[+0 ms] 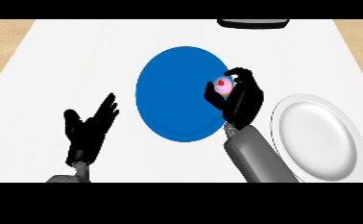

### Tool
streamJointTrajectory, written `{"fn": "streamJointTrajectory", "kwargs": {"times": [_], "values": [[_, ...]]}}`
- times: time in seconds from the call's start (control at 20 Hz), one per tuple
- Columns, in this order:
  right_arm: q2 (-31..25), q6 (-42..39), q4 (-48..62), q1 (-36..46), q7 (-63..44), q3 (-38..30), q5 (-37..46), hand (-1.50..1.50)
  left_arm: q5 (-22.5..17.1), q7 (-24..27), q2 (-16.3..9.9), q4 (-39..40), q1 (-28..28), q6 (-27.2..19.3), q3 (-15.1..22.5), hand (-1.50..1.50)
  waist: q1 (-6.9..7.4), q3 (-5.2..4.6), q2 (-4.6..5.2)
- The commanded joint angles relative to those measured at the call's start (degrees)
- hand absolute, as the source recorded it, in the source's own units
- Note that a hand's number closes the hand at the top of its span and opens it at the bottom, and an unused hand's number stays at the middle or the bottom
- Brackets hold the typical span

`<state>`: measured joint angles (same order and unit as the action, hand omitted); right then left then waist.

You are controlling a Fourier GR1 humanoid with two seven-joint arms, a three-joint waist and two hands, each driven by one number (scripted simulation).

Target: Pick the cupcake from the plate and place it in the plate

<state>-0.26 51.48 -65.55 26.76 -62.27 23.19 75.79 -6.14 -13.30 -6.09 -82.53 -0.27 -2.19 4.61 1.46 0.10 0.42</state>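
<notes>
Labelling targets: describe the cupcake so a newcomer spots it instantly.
Start at the big blue plate mid-counter and go to its right edge, where the right robot hand curls round a small item. That is the cupcake: pink frosting with a red dot on top, the only pink thing, unlike the white plate further right.

I find no writing, label, brand, number or sign to read anywhere on the worktop (85, 50), nor on the things that stand on it, nor on my own hands and forearms.
</notes>
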Motion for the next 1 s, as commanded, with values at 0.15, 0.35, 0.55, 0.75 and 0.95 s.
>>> {"fn": "streamJointTrajectory", "kwargs": {"times": [0.15,0.35,0.55,0.75,0.95], "values": [[-2.80,0.86,11.59,5.12,16.54,-1.11,-27.01,-1.50,0.32,-0.26,0.13,-0.94,0.33,-0.62,-0.41,0.00,0.41,0.03,0.18],[-2.19,5.78,15.41,8.57,29.70,-3.68,-37.33,-1.50,1.46,0.89,1.96,0.96,0.31,-1.01,1.25,0.00,0.80,0.08,0.50],[-1.66,13.60,7.82,4.54,39.35,-4.78,-42.08,-1.50,1.30,0.47,1.54,-1.45,2.20,-1.28,0.91,0.00,-0.14,0.08,0.05],[-0.50,15.04,2.54,0.17,47.03,-6.93,-49.82,-1.50,0.18,-1.19,-0.25,-0.29,0.00,0.45,-0.73,0.00,-1.03,0.01,-0.18],[-3.40,8.78,-7.47,-10.52,55.69,-7.15,-59.93,-1.50,2.13,-0.33,1.24,-2.64,3.83,-1.60,0.69,0.00,-1.37,-0.02,-0.41]]}}
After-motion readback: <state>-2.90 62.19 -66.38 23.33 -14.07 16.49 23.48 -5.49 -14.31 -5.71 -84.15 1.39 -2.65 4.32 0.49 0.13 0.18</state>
